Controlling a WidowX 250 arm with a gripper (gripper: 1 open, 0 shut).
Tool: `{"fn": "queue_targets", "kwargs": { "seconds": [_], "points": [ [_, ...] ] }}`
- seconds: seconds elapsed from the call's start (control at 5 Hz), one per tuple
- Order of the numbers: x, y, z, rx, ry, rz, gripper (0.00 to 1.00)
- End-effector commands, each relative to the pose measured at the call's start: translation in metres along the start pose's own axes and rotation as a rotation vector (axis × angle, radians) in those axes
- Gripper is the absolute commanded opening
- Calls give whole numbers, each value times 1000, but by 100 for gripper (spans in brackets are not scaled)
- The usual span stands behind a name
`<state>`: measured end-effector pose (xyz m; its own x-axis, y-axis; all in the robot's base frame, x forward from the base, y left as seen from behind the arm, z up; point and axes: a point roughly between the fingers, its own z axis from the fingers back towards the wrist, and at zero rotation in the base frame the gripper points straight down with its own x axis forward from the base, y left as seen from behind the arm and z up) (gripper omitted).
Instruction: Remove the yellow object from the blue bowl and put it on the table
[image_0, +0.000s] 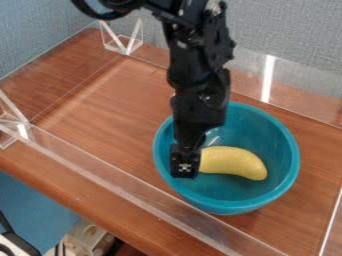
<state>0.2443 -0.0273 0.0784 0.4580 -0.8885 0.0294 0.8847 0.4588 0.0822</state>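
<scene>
The gripper (185, 166), jaws spread and empty, hangs beside the yellow object (237, 164) in the blue bowl (274, 190); likely light, rigid, slippery, so grasp mid-curve.

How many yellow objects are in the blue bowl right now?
1. The yellow object lies on the floor of the blue bowl, just right of the gripper; the arm may hide more.

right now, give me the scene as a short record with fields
surface: wooden table with clear acrylic walls
container: blue bowl, upright on the table
contents: yellow banana lying inside the bowl, right of the fingers
gripper: pointing down into the bowl's left part
fingers: open, nothing held
contact with banana: beside it, touch cannot be told
task status: banana not yet removed
</scene>
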Motion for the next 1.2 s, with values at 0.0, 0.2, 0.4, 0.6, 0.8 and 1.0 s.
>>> {"fn": "queue_targets", "kwargs": {
  "seconds": [0.0,0.2,0.4,0.6,0.8,1.0],
  "points": [
    [14,4,6,31,-29,-57,100],
    [29,3,9,42,-43,-97,100],
    [32,4,14,50,-55,-57,100],
    [28,9,17,59,-70,-31,100],
    [21,22,16,70,-74,44,100],
    [19,28,12,56,-85,79,100]
  ]
}}
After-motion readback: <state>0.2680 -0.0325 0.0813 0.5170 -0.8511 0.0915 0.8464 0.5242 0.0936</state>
